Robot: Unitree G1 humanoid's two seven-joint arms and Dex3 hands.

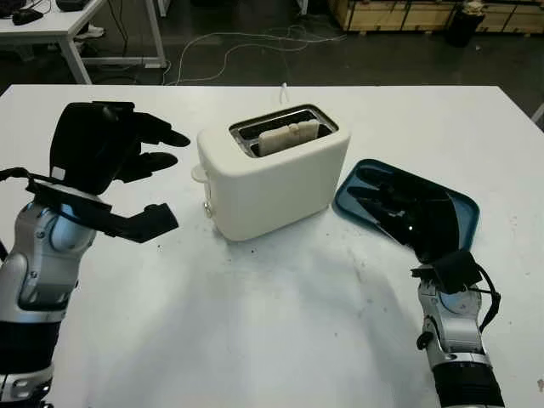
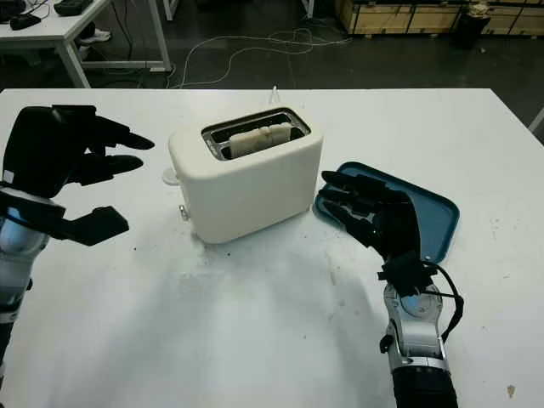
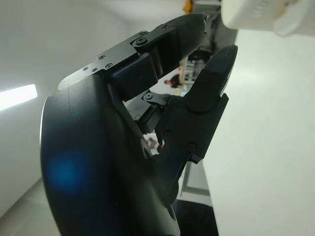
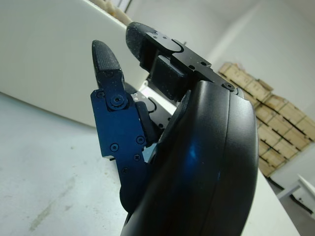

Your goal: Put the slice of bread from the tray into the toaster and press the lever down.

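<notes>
A cream toaster [image 1: 272,174] stands mid-table with a slice of bread [image 1: 289,136] upright in its slot. Its lever knob [image 1: 199,173] juts from the end that faces my left hand. My left hand [image 1: 140,170] hovers open a short way from that end, fingers pointing at the toaster and holding nothing. My right hand [image 1: 387,200] is open over the blue tray [image 1: 459,208] beside the toaster's other end, holding nothing. In the left wrist view the toaster's end [image 3: 256,14] shows past my fingers [image 3: 211,83]. The toaster wall [image 4: 49,54] covers the upper left of the right wrist view.
The toaster's white cord [image 1: 283,87] runs off the table's far edge. Beyond the table lie cables on a dark floor, another table [image 1: 51,25] at the back left and wooden crates [image 1: 408,13] at the back right. Bare white tabletop [image 1: 272,323] lies in front of the toaster.
</notes>
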